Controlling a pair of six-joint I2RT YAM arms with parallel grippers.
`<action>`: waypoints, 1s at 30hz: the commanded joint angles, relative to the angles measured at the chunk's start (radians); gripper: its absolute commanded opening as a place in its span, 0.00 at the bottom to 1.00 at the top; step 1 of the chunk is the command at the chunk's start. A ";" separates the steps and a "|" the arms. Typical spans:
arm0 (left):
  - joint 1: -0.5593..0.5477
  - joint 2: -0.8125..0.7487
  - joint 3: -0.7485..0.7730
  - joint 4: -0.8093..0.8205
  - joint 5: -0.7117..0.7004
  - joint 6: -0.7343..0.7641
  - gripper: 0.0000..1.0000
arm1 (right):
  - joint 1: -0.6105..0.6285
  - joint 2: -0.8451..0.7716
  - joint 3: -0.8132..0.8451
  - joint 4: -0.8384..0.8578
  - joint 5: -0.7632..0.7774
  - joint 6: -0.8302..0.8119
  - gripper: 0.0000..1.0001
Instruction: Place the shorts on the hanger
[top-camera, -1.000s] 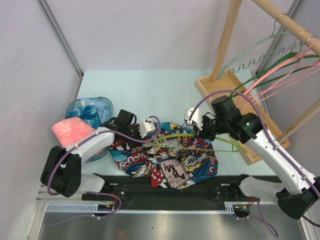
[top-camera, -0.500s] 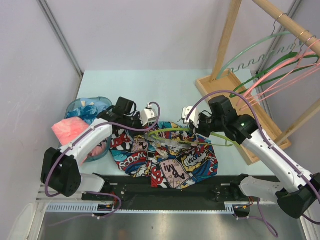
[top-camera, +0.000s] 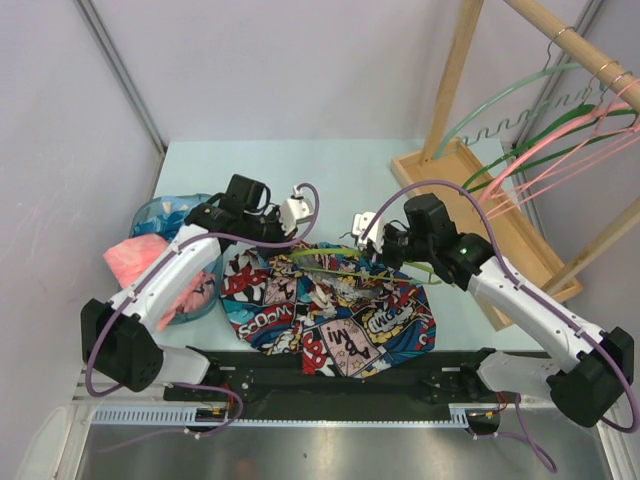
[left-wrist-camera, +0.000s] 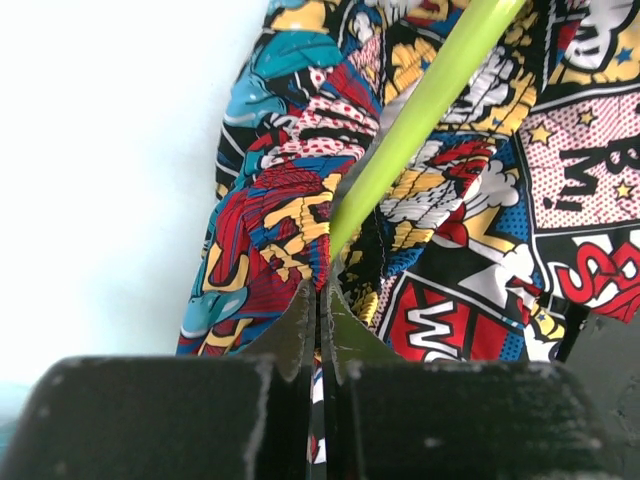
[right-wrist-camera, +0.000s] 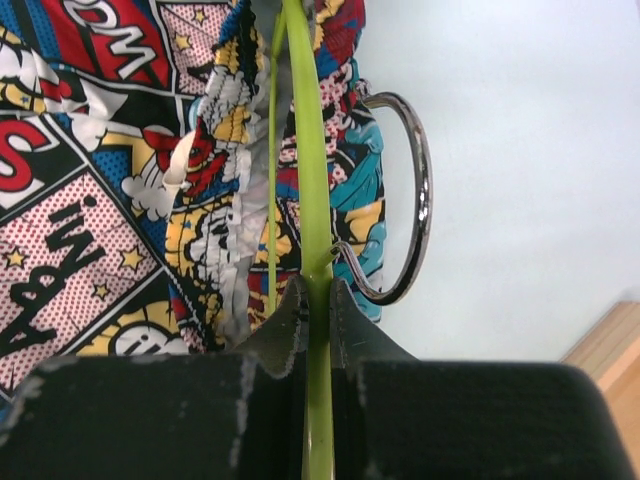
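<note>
A pink cloth (top-camera: 140, 262) lies against a blue tub (top-camera: 158, 213) at the left of the pale table (top-camera: 330, 170). Far right, a wooden rack (top-camera: 455, 80) holds pink hangers (top-camera: 545, 160) and a dark green hanger (top-camera: 562, 124).

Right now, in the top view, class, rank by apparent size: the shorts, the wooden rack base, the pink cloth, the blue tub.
1. shorts
2. wooden rack base, partly hidden
3. pink cloth and blue tub: look alike, both partly hidden, so unranked

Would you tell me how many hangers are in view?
5: a lime plastic hanger across the comic-print shorts, and mint, dark green and two pink ones on the wooden rail; overlapping pinks may hide more.
</note>
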 joint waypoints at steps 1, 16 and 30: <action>-0.005 0.019 0.079 -0.022 0.049 -0.034 0.00 | 0.022 -0.001 -0.019 0.196 -0.049 0.029 0.00; -0.048 0.054 0.171 -0.012 0.046 -0.129 0.04 | 0.031 0.047 -0.057 0.345 -0.120 0.072 0.00; 0.310 -0.072 0.124 -0.264 0.340 0.413 0.72 | 0.029 0.078 -0.059 0.408 -0.138 0.088 0.00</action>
